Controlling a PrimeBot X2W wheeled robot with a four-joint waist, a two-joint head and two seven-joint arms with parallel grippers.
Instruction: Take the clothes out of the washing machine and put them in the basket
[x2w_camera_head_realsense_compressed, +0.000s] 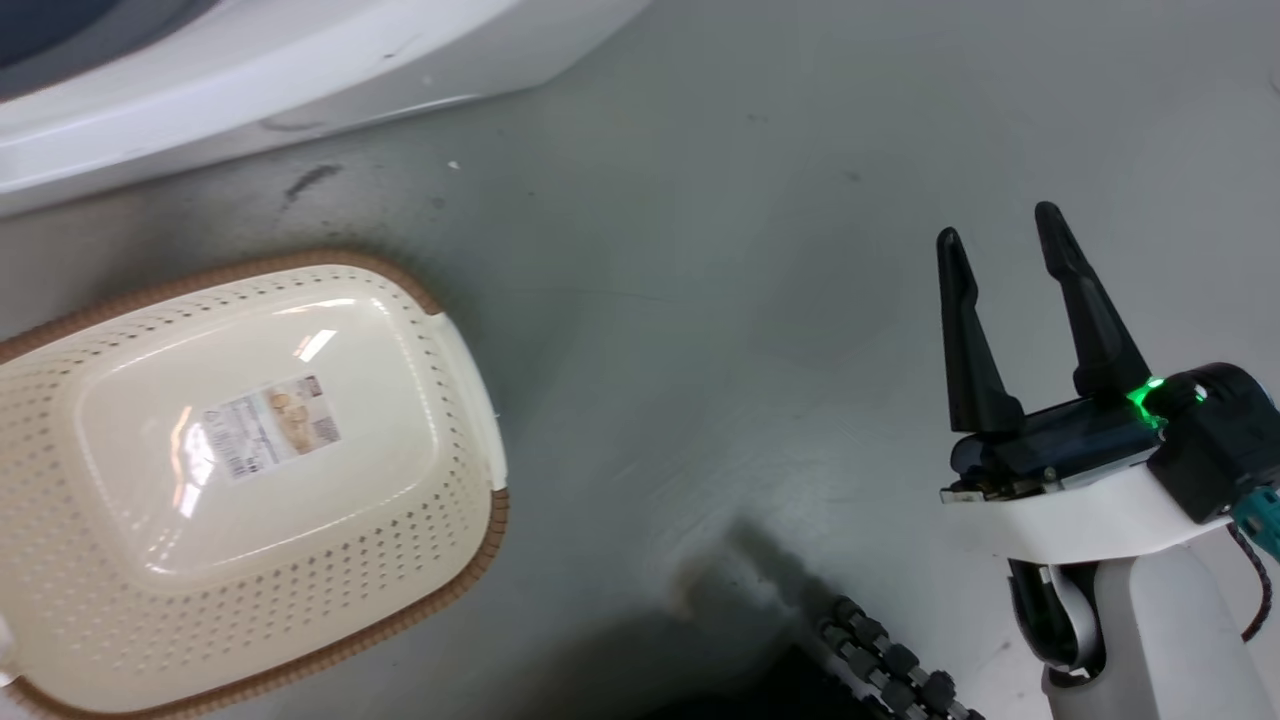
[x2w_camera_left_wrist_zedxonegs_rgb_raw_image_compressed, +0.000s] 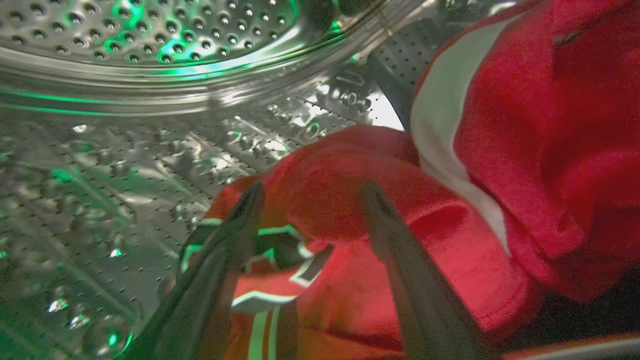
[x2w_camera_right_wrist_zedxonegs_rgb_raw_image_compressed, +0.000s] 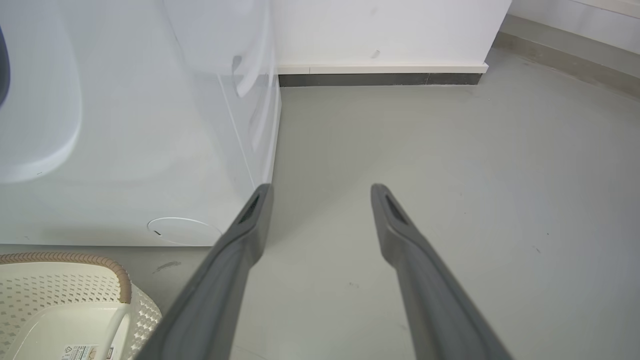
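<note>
Dark fingers (x2w_camera_left_wrist_zedxonegs_rgb_raw_image_compressed: 220, 265) of the left hand (x2w_camera_left_wrist_zedxonegs_rgb_raw_image_compressed: 314, 189) are seen spread wide inside the perforated steel drum (x2w_camera_left_wrist_zedxonegs_rgb_raw_image_compressed: 125, 150) of the washing machine (x2w_camera_head_realsense_compressed: 250, 70). Nothing is clamped between them. The red clothes (x2w_camera_left_wrist_zedxonegs_rgb_raw_image_compressed: 350, 170) are heaped on the drum's lower right side, directly beyond the fingertips; whether the tips are touching the fabric cannot be told. One red garment (x2w_camera_left_wrist_zedxonegs_rgb_raw_image_compressed: 540, 130) with a broad white stripe (x2w_camera_left_wrist_zedxonegs_rgb_raw_image_compressed: 440, 115) is piled higher at the right. Black-and-white markings (x2w_camera_left_wrist_zedxonegs_rgb_raw_image_compressed: 280, 250) are shown on the fabric lying between the fingers. Green light is reflected off the drum wall.

On the grey floor (x2w_camera_head_realsense_compressed: 700, 300) the basket (x2w_camera_head_realsense_compressed: 300, 262) is set in front of the machine, close to its white base. A label sticker (x2w_camera_head_realsense_compressed: 272, 425) is seen on its cream bottom, and no fabric is seen in it.

The right hand (x2w_camera_head_realsense_compressed: 998, 225) is held above bare floor, well to the right of the basket, its fingers parted wide and gripping nothing. Beyond it, in the right wrist view, the machine's white front and a white wall (x2w_camera_right_wrist_zedxonegs_rgb_raw_image_compressed: 390, 30) are shown.
</note>
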